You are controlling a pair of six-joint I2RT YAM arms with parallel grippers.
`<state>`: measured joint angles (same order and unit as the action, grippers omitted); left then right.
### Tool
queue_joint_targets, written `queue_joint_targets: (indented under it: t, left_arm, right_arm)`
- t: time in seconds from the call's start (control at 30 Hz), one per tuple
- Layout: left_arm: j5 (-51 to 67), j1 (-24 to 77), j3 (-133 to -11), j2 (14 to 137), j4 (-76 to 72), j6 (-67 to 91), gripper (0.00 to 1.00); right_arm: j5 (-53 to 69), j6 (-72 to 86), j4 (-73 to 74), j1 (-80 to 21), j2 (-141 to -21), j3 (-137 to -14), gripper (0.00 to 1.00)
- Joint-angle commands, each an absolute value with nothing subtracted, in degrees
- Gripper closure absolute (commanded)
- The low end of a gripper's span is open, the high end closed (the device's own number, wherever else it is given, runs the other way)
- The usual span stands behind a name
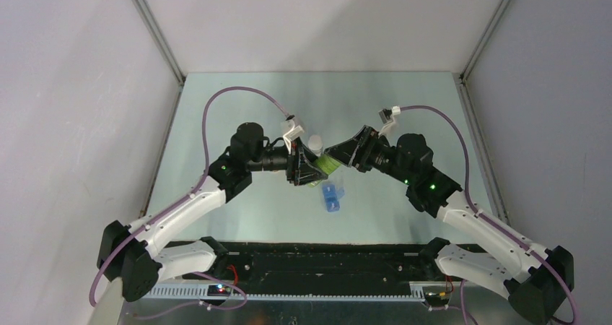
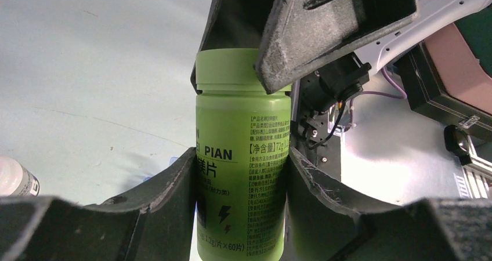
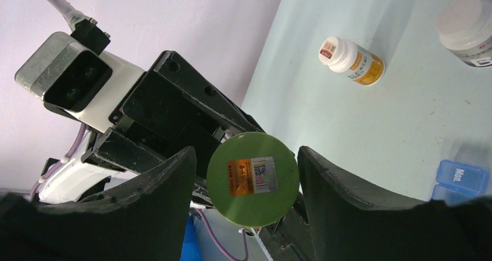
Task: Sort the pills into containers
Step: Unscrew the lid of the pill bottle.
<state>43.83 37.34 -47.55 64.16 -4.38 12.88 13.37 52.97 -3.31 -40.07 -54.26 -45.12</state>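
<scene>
1 green bottle [image 2: 241,127], left fingers [image 2: 168,191] clamped on its body, right fingers [image 3: 348,191] parted around its cap [image 3: 252,180], slight gap

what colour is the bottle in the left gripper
Lime green bottle with black print, shown best in the left wrist view.

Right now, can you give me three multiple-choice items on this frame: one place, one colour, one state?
1. Where is the pill box? A on the table; B held in the air; C at the far edge.
2. What colour is the held bottle? A white; B blue; C green.
3. The left gripper is: A open and empty; B shut on the bottle; C shut on the pill box.
Key: 1 A, it lies flat near the arms; 2 C, green body and cap; 3 B, both fingers press its sides.
</scene>
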Motion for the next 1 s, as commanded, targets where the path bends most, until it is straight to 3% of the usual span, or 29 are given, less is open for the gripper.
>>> queue_joint_targets:
  t: [0.0,0.17,0.33,0.6,0.77,0.97]
  left_arm:
    - [43.59,37.05,-47.10,62.52,-5.85,11.43,1.00]
    - [43.21,37.02,-47.18,62.50,-5.82,11.51,1.00]
    - [42.94,37.08,-47.35,62.33,-5.74,11.54,1.00]
    - [42.37,37.06,-47.80,62.19,-5.82,11.88,1.00]
    - [44.74,37.01,-47.73,61.17,-6.90,12.49,1.00]
    - [47.08,37.07,-46.27,59.29,-9.31,12.42,1.00]
  right_arm:
    - [15.48,53.26,-6.08,-40.17,-53.69,-45.13,0.30]
    - [16.77,51.99,-5.92,-39.96,-54.28,-45.09,0.25]
    - [19.22,51.43,-6.62,-38.74,-54.73,-45.09,0.47]
    - [23.33,49.28,-8.06,-37.50,-55.46,-45.18,0.65]
    - [36.76,40.71,-9.79,-31.86,-56.69,-45.95,0.71]
    - [52.30,29.64,-16.29,-29.05,-57.70,-45.97,0.69]
